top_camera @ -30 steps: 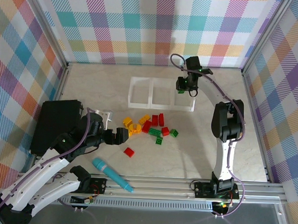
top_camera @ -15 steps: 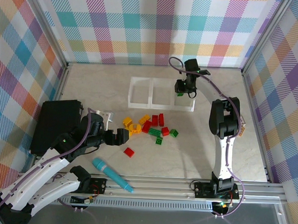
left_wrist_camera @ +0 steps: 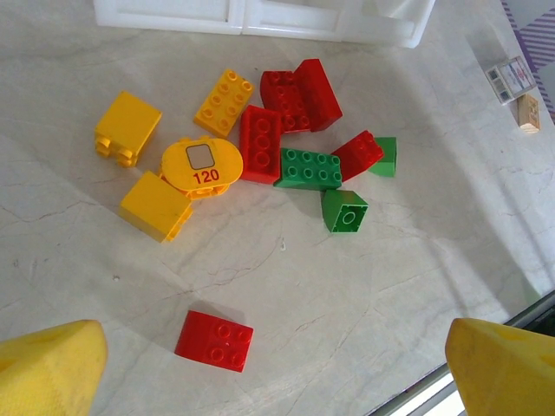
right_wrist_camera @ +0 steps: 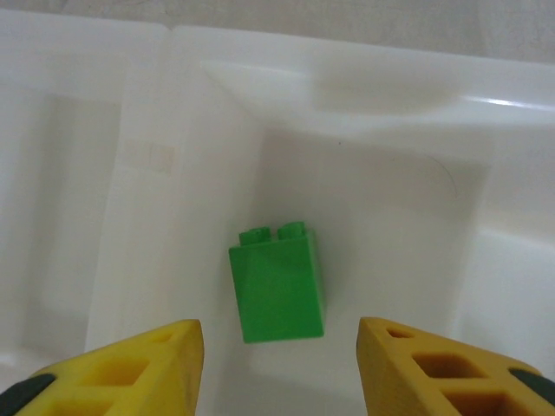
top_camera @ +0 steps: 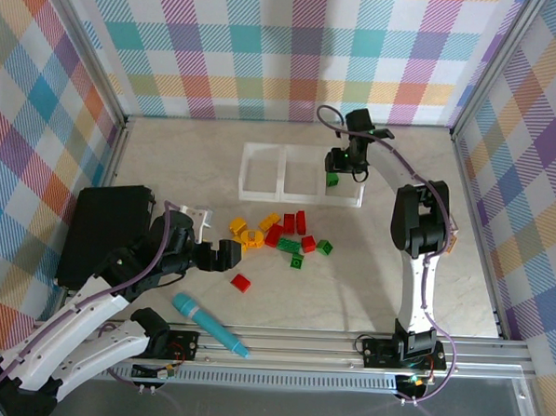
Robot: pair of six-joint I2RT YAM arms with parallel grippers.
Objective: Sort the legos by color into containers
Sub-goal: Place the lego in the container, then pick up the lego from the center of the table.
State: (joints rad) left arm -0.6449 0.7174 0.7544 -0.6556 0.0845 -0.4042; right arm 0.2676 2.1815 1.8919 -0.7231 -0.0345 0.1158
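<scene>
right claw (right_wrist_camera: 277, 368): fingers apart, gripping nothing, hanging over the tray (top_camera: 282, 171)
green lego (right_wrist_camera: 277, 290): lying loose in the tray's 3 o'clock end compartment
left claw (left_wrist_camera: 277, 373): wide open, high over the desk (left_wrist_camera: 373, 286)
other legos (left_wrist_camera: 260, 147): heaped at the tray's 6 o'clock, with one red brick (left_wrist_camera: 214, 341) at the heap's 7

Green lego (right_wrist_camera: 277, 290) lies in tray's (top_camera: 283, 171) right compartment; other legos (top_camera: 281, 238) outside.
</scene>
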